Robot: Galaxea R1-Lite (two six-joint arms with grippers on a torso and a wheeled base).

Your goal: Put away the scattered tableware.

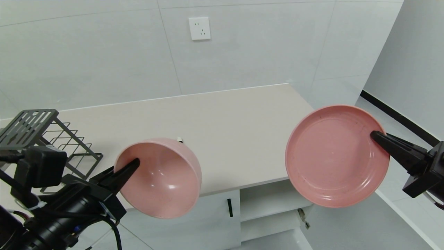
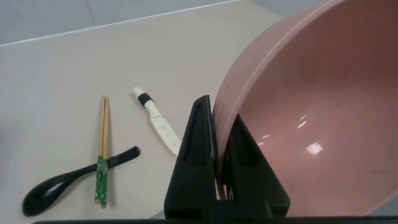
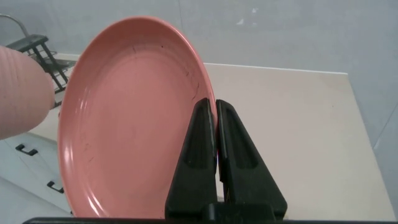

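Now left jaws pinch bowl (image 1: 163, 180) rim, right jaws plate (image 1: 333, 156) rim.

Bright, even indoor light, soft faint shadows, small glare spots inside the pink bowl (image 1: 163, 180)

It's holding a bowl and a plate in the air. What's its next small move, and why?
Probably swing the left pincer with its pink bowl toward the black rack: the bowl is clamped by its rim, and the rack stands on that side.
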